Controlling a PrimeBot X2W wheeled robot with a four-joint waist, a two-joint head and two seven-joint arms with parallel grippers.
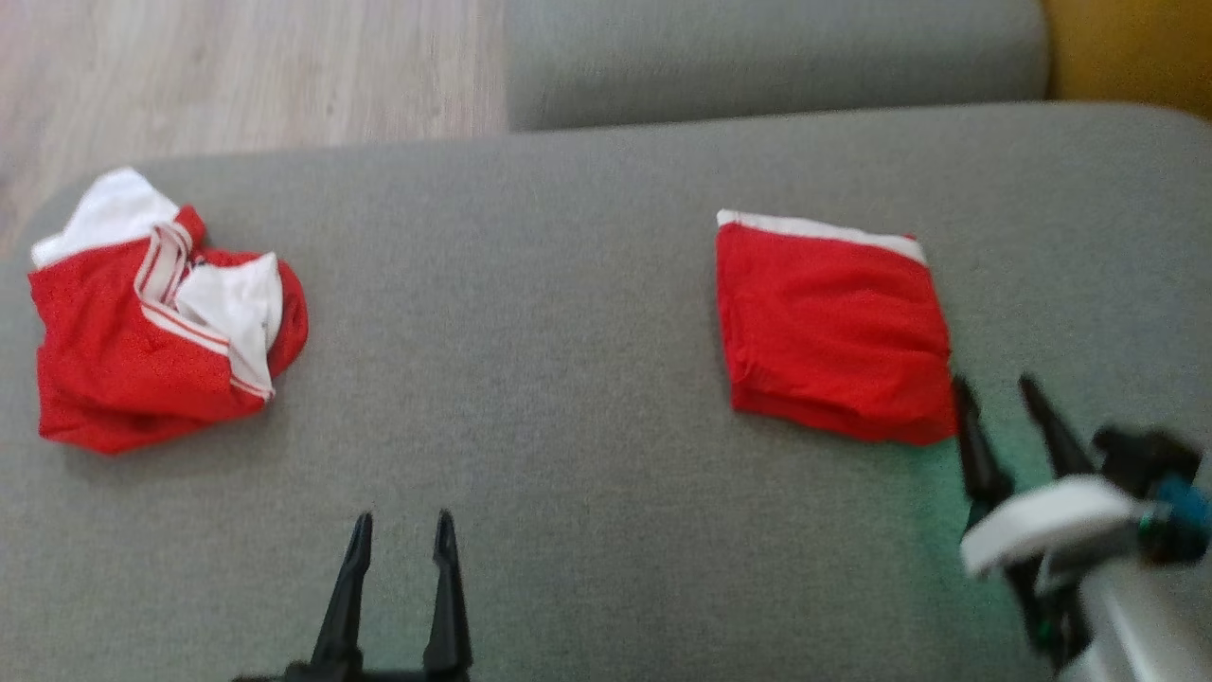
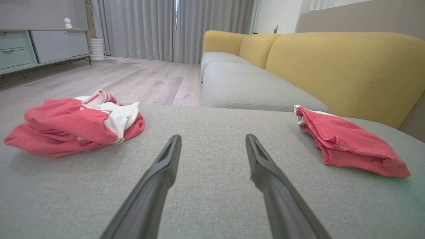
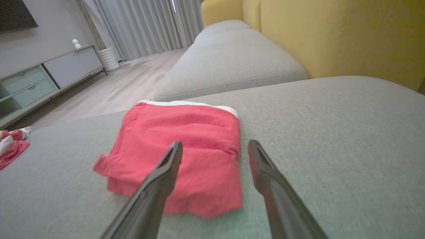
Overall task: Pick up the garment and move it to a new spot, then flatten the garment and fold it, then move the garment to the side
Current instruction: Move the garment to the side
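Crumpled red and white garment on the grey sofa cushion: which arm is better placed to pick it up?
Left, probably. The open left gripper is nearer the crumpled red and white garment; the open right gripper is across the grey cushion, beside the folded red garment.

In the head view, the bottom edge cuts off the left claw (image 1: 402, 518) below its fingers. The right claw (image 1: 994, 384), at lower right, is smeared with blur. The right wrist view's left edge crops most of the crumpled garment (image 3: 11, 146). Upper left in the left wrist view, a white object (image 2: 67, 23) on the cabinet (image 2: 49, 43) is too small to identify.
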